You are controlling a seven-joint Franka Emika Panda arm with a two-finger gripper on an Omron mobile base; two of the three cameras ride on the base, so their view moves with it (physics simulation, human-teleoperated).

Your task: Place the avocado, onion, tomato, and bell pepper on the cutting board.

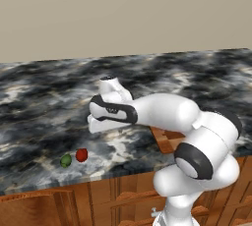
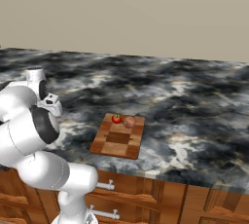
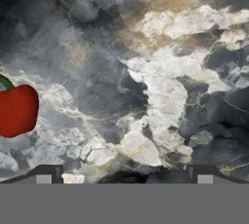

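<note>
The tomato [image 2: 116, 119] and onion [image 2: 129, 121] sit on the cutting board [image 2: 118, 139]. The bell pepper [image 1: 81, 155] and avocado [image 1: 66, 160] lie side by side near the worktop [image 1: 44, 117] edge. The claw [image 3: 124, 175] hangs wide apart and empty, the pepper off to its side.

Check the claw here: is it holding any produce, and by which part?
Nothing is held. The hand view shows the claw open over bare counter, fingertips wide apart, with the bell pepper off to one side, untouched.
</note>
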